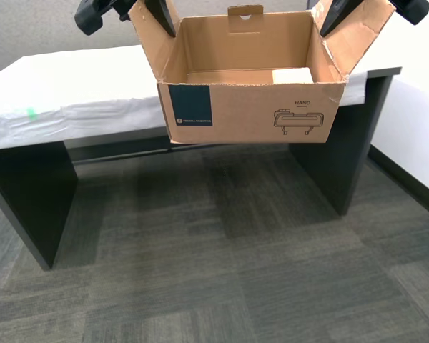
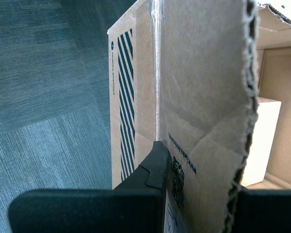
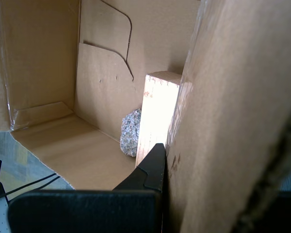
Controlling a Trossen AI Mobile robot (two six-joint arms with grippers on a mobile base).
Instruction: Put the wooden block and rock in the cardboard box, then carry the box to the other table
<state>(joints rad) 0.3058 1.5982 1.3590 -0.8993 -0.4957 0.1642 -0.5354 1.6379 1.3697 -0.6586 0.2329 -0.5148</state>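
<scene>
The cardboard box [image 1: 250, 107] hangs in the air in front of the other table [image 1: 71, 93], a white wrinkled top with a green tape mark [image 1: 31, 113]. My first gripper [image 1: 337, 14] [image 3: 218, 187] is shut on the box flap at the exterior view's right. My second gripper [image 1: 156, 14] [image 2: 199, 187] is shut on the flap at the exterior view's left. Inside the box the wooden block [image 1: 292, 75] [image 3: 157, 111] [image 2: 264, 141] lies by the wall on the first gripper's side. The rock [image 3: 130, 133] rests against it; the box's front wall hides it in the exterior view.
Dark carpet tiles [image 1: 222, 271] spread under the box. The table stands on dark panel legs [image 1: 28, 200] [image 1: 336, 157]. A pale wall [image 1: 415, 121] runs along the exterior view's right, and a grey partition [image 1: 43, 28] stands behind the table.
</scene>
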